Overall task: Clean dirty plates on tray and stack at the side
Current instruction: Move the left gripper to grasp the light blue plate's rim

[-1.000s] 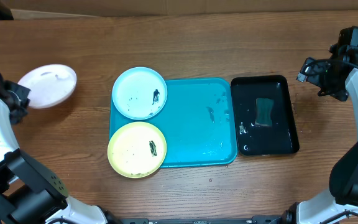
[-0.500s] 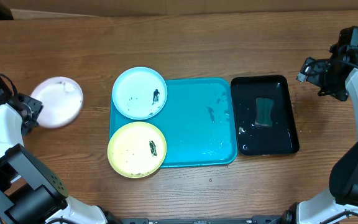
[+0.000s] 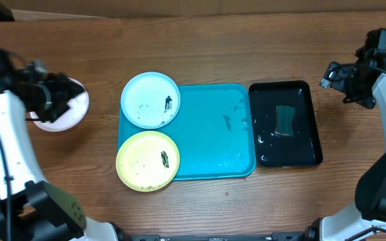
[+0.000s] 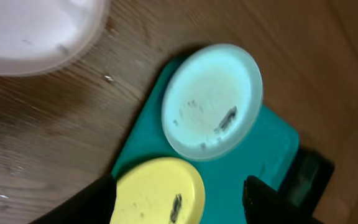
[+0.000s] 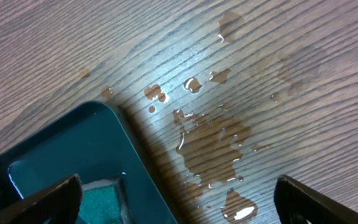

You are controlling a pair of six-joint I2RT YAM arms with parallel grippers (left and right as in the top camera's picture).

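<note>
The white plate [image 3: 64, 119] lies flat on the bare wood left of the tray, and its rim shows at the top of the left wrist view [image 4: 30, 31]. My left gripper [image 3: 62, 100] hovers over it, open and holding nothing [image 4: 179, 208]. On the turquoise tray [image 3: 213, 134] the light blue plate [image 3: 151, 100] sits at the far left corner and the yellow-green plate [image 3: 147, 161] at the near left, each with a dark smear. Both plates also show in the left wrist view: the blue one [image 4: 213, 99], the yellow one [image 4: 160, 190]. My right gripper [image 3: 337, 77] stands open beyond the black tray [image 5: 179, 205].
A glossy black tray [image 3: 285, 124] with water and a green sponge [image 3: 285, 119] lies right of the turquoise tray. Its corner [image 5: 73, 155] and the sponge [image 5: 98, 202] show in the right wrist view. Water puddles [image 5: 216, 143] lie on the wood beside it.
The left gripper has opened and let go of the white plate, which went from tilted in the grip to flat on the table. The left arm has swung in over it. The right arm is still.
</note>
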